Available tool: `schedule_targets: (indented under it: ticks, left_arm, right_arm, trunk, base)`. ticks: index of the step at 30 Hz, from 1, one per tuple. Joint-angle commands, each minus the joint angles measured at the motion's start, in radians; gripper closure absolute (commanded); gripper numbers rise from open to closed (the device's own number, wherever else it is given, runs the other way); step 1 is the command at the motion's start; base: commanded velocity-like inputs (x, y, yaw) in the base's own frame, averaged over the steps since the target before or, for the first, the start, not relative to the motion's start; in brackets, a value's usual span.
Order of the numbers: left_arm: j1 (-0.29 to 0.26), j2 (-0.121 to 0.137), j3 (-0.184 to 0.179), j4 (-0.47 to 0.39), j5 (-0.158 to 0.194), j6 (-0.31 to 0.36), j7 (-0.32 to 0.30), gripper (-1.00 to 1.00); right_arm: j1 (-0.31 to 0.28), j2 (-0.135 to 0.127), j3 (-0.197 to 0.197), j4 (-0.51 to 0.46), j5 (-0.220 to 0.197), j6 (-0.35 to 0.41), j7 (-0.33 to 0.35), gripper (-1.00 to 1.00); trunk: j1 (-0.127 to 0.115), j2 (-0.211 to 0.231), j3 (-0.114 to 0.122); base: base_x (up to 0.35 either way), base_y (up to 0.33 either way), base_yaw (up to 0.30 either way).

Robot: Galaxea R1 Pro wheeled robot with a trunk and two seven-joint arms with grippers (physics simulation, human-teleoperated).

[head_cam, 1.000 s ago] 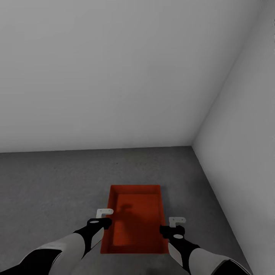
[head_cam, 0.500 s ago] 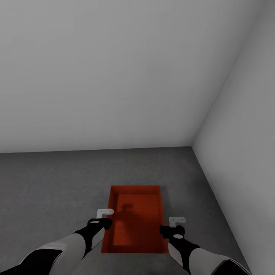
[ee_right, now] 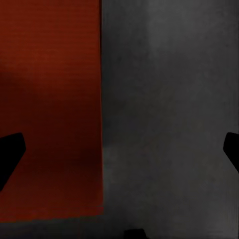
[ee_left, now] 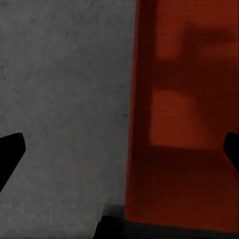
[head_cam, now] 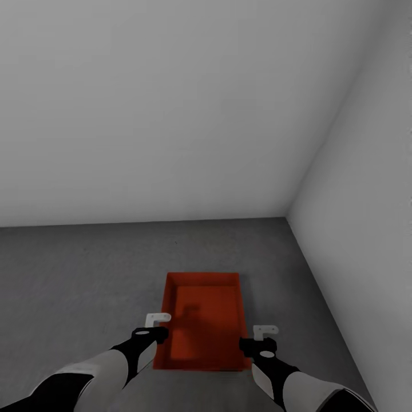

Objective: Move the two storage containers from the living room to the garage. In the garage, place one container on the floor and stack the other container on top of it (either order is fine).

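While both arms reach forward and down, a red-orange rectangular open-top storage container (head_cam: 203,320) with low ribbed walls lies on the dark grey speckled concrete floor (head_cam: 80,274) between them, near the corner of plain white-grey walls (head_cam: 171,114). Whether a second bin sits under it, I cannot tell. The left gripper (head_cam: 155,326) hangs just beside its left wall, the right gripper (head_cam: 260,339) by its right wall — each wrist view shows black fingers (ee_left: 11,152) spread wide apart, holding nothing.

Dim, flat light; soft arm shadow in container (head_cam: 203,320); wrist views blurry
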Motion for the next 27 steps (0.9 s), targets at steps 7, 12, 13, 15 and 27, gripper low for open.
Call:
schedule_targets:
  ticks: [7,12,13,15,27]
  left_arm:
    - [0.0,0.0,-0.001,0.0,0.002,0.002,0.003,-1.0]
    - [0.001,0.0,-0.001,0.0,0.002,0.0,0.003,-1.0]
    - [0.0,0.0,-0.001,0.0,0.002,0.0,0.003,-1.0]
    - [0.0,0.0,-0.001,0.0,0.002,0.0,0.003,-1.0]
    - [0.0,0.0,-0.001,0.001,0.001,-0.001,0.003,-1.0]
  right_arm:
    - [0.0,0.0,0.008,0.001,-0.01,-0.003,-0.003,-1.0]
    - [0.0,0.001,0.008,0.001,-0.01,-0.004,-0.003,-1.0]
    - [0.0,0.001,0.008,0.001,-0.01,-0.004,-0.003,-1.0]
    - [0.001,0.001,0.008,0.001,-0.01,-0.004,-0.003,-1.0]
    - [0.002,0.003,0.008,0.002,-0.016,-0.006,-0.004,-1.0]
  trunk:
    - [0.0,-0.001,-0.001]
    - [0.0,-0.001,-0.001]
    - [0.0,-0.001,-0.001]
    - [0.0,-0.001,-0.001]
    - [0.0,-0.001,0.004]
  base:
    - [-0.334,0.0,0.0]
    - [-0.344,0.0,0.0]
    - [-0.345,0.0,0.0]
    - [-0.345,0.0,0.0]
    - [-0.107,0.0,0.0]
